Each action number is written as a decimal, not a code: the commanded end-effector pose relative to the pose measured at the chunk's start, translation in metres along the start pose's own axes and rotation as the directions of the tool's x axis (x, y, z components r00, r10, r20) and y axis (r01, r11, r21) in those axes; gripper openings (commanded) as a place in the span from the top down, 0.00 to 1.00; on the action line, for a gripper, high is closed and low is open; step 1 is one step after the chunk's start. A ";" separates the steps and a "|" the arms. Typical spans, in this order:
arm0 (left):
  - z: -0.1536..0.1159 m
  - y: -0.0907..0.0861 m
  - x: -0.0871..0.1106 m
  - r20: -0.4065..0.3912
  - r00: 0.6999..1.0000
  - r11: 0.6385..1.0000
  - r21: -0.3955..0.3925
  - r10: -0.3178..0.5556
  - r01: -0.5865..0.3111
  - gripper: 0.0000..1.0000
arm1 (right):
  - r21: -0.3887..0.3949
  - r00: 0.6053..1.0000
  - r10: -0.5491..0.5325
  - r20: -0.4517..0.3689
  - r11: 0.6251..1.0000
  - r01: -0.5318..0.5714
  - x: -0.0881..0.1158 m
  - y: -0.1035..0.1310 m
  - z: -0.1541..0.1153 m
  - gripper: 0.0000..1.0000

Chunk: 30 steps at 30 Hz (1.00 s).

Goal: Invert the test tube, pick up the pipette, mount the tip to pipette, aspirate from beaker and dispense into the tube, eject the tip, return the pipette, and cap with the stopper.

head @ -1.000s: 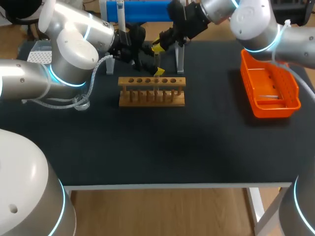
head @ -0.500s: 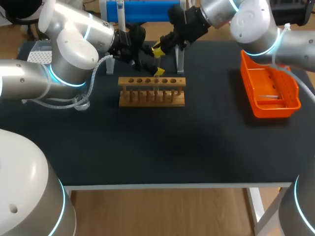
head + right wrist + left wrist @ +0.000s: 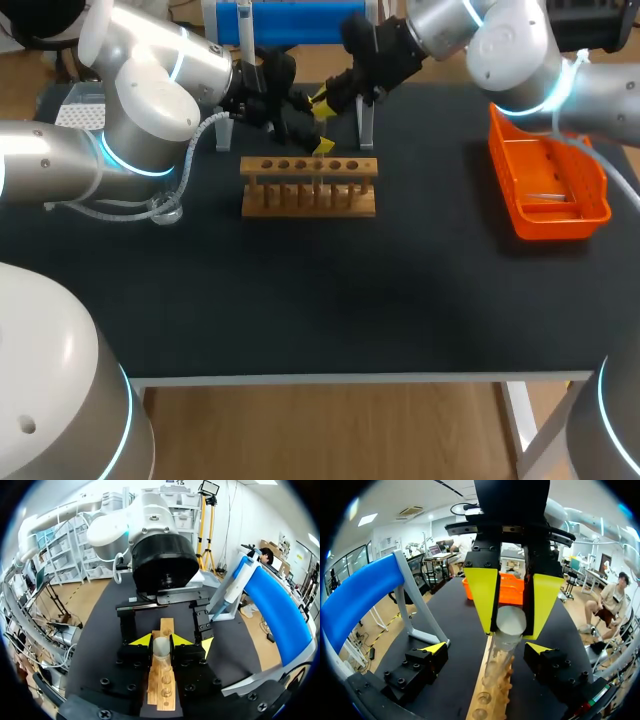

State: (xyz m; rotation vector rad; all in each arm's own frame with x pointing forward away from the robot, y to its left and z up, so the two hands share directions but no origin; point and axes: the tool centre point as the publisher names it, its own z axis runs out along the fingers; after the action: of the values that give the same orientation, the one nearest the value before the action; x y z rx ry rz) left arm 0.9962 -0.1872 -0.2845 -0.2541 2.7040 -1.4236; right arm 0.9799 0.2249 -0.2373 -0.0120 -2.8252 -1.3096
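A clear test tube (image 3: 510, 623) stands over the wooden rack (image 3: 308, 186) at the back of the table. My right gripper (image 3: 322, 100) comes in from the back and is shut on the tube's upper end; in the right wrist view the tube (image 3: 161, 649) sits between its yellow tips (image 3: 161, 641). My left gripper (image 3: 486, 649) is open, its fingers (image 3: 427, 660) wide apart on either side of the tube and rack, touching neither. In the head view it (image 3: 318, 138) hangs just behind the rack. A pipette hangs on the blue-topped stand, and a beaker stands under my left arm; no stopper can be made out.
A blue-topped stand (image 3: 290, 20) on white legs spans the table's back edge behind both grippers. An orange basket (image 3: 548, 185) sits at the right side. The rack (image 3: 162, 690) has several empty holes.
My right arm's wrist has barely moved with the tube still held. The left arm has stayed where it was.
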 end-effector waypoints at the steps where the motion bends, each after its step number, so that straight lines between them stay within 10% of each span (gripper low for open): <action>1: 0.000 0.000 -0.001 -0.001 1.000 1.000 -0.002 0.000 0.000 0.00 | 0.008 1.000 0.002 -0.002 1.000 -0.002 0.000 -0.005 0.003 1.00; 11: 0.000 0.000 -0.001 -0.001 1.000 1.000 -0.002 0.000 0.000 0.00 | 0.050 1.000 0.019 0.007 0.999 -0.019 0.001 -0.020 0.012 1.00; 12: 0.000 0.000 -0.001 -0.001 1.000 1.000 -0.002 0.000 0.000 0.00 | 0.053 1.000 0.020 0.008 0.998 -0.020 0.001 -0.020 0.012 0.91; 15: 0.000 0.000 -0.001 -0.001 1.000 1.000 -0.002 0.000 0.000 0.00 | 0.058 1.000 0.024 0.011 0.998 -0.025 0.001 -0.021 0.013 0.00; 30: 0.000 0.000 -0.001 -0.001 1.000 1.000 -0.002 0.000 0.000 0.00 | 0.034 0.999 0.016 0.038 0.999 -0.017 -0.002 -0.014 0.001 0.00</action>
State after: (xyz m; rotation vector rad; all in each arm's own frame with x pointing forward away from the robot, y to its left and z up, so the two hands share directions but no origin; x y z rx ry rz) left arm 0.9961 -0.1871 -0.2844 -0.2540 2.7041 -1.4238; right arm 0.9833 0.2200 -0.2512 -0.0602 -2.8705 -1.2709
